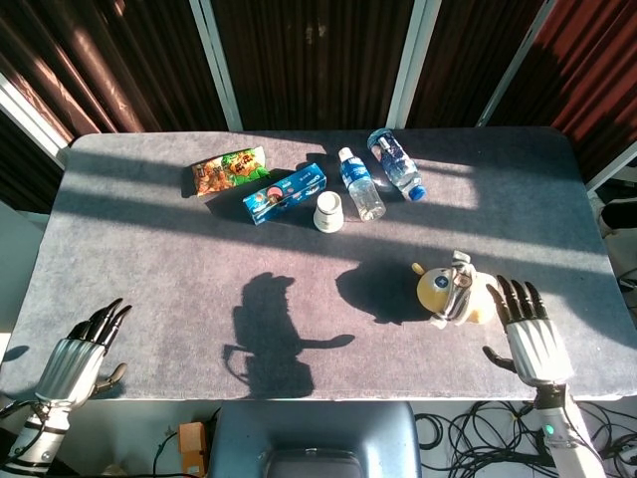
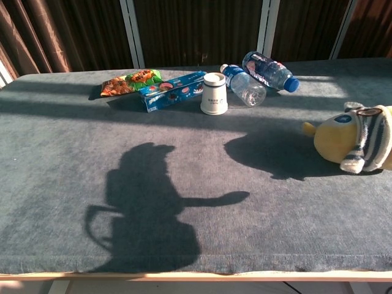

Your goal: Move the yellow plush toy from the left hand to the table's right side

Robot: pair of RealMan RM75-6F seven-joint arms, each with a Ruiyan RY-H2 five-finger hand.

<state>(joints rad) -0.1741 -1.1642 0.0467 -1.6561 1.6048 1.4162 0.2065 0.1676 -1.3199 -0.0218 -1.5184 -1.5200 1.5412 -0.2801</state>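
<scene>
The yellow plush toy [image 1: 450, 293] with a striped scarf lies on the grey table [image 1: 179, 259] at its right side; the chest view shows the plush toy [image 2: 352, 138] at the right edge. My right hand [image 1: 530, 331] sits just right of and below the toy, fingers spread, apart from it and holding nothing. At the table's near left corner my left hand [image 1: 82, 351] hangs with fingers extended and empty. Neither hand shows in the chest view.
At the back stand a snack bag [image 1: 230, 169], a blue box [image 1: 285, 193], a white paper cup [image 1: 328, 212] and two lying water bottles [image 1: 360, 184] [image 1: 396, 164]. Shadows fall across the table's middle. Cables lie on the floor at the right.
</scene>
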